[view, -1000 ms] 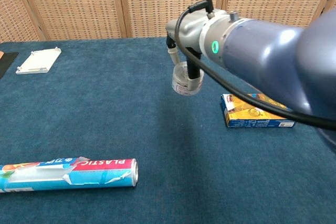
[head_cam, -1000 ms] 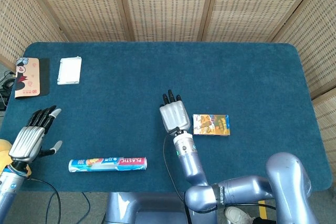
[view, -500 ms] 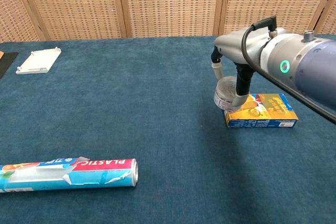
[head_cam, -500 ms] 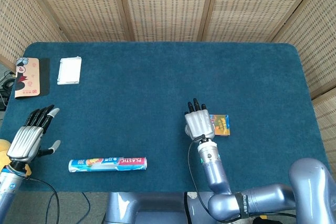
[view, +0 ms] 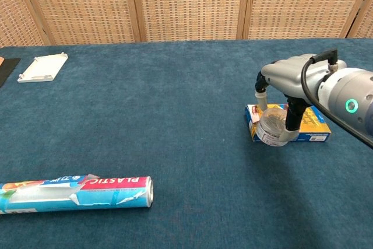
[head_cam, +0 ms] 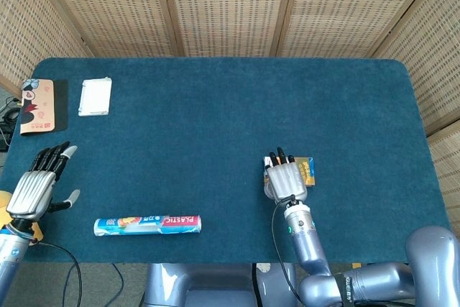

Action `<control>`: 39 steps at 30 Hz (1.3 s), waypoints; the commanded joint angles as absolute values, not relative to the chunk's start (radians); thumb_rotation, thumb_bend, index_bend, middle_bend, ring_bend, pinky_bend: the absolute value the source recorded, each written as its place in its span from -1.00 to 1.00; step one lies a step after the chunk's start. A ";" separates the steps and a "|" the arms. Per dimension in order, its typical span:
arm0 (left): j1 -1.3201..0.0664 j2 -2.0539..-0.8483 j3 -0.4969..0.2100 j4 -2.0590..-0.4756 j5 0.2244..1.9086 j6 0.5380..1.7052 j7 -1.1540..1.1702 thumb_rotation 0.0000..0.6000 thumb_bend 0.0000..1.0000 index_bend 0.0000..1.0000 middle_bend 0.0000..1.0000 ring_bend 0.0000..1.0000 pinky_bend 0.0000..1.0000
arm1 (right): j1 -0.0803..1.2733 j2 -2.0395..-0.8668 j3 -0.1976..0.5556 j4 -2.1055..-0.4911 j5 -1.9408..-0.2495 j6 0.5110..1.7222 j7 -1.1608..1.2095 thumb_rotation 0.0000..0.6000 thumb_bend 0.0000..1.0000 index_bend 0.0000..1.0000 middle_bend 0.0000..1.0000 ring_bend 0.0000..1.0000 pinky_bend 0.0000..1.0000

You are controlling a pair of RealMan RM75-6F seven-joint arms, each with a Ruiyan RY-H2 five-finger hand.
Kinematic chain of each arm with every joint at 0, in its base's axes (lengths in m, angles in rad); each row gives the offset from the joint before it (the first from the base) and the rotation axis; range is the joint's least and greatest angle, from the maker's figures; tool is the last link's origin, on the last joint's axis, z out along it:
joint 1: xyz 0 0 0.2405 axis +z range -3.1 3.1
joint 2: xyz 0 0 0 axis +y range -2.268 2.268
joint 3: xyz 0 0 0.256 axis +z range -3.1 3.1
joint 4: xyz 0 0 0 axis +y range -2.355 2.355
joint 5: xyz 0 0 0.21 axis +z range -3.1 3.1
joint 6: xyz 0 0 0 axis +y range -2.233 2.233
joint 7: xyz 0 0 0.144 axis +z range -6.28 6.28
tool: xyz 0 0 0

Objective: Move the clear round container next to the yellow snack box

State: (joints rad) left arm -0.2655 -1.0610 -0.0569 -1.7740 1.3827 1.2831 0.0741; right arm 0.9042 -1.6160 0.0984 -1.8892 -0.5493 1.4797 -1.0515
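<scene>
My right hand (view: 288, 80) (head_cam: 287, 181) grips the clear round container (view: 273, 126) from above, fingers wrapped around its sides. The container hangs low in front of the yellow snack box (view: 315, 122), overlapping the box's near left part in the chest view; I cannot tell whether it touches the cloth. In the head view the hand hides the container and most of the yellow snack box (head_cam: 308, 171). My left hand (head_cam: 32, 188) is open at the table's left edge, fingers spread, holding nothing.
A roll of plastic wrap (view: 76, 193) (head_cam: 147, 225) lies near the front left. A white flat lidded box (head_cam: 95, 96) (view: 42, 67) and a pink printed card (head_cam: 39, 105) sit at the far left. Wicker screens stand behind the blue table (head_cam: 215, 106).
My right hand has carried the clear container rightward and toward the front, lowering it from left of the snack box to just in front of it. The left hand drifted slightly left.
</scene>
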 commanded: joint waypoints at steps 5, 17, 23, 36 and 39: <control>-0.261 -1.056 -0.066 -1.770 1.371 1.290 0.062 1.00 -0.33 -1.00 -1.00 -1.00 -1.00 | 0.878 -1.617 0.086 -1.878 -0.559 1.476 -1.046 1.00 -0.84 0.29 -0.76 -1.00 -0.56; -0.256 -1.040 -0.065 -1.775 1.381 1.290 0.027 1.00 -0.33 -1.00 -1.00 -1.00 -1.00 | 0.814 -1.636 0.040 -1.852 -0.578 1.470 -1.019 1.00 -0.85 0.25 -0.82 -1.00 -0.56; -0.256 -1.033 -0.063 -1.782 1.388 1.288 0.021 1.00 -0.33 -1.00 -1.00 -1.00 -1.00 | 0.787 -1.624 0.049 -1.844 -0.572 1.449 -0.994 1.00 -0.90 -0.21 -1.00 -1.00 -0.65; -0.245 -1.010 -0.056 -1.808 1.409 1.295 -0.018 1.00 -0.33 -1.00 -1.00 -1.00 -1.00 | 0.749 -1.620 0.057 -1.865 -0.638 1.464 -0.991 1.00 -0.96 -0.67 -1.00 -1.00 -0.73; -0.241 -1.021 -0.063 -1.788 1.409 1.316 0.006 1.00 -0.33 -1.00 -1.00 -1.00 -1.00 | 0.743 -1.616 0.060 -1.866 -0.683 1.484 -0.985 1.00 -0.96 -0.67 -1.00 -1.00 -0.74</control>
State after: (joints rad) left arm -0.2466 -1.0198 -0.0582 -1.7970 1.4037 1.2978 0.0130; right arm 0.7473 -1.6222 0.0579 -1.8612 -0.6459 1.4683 -0.9879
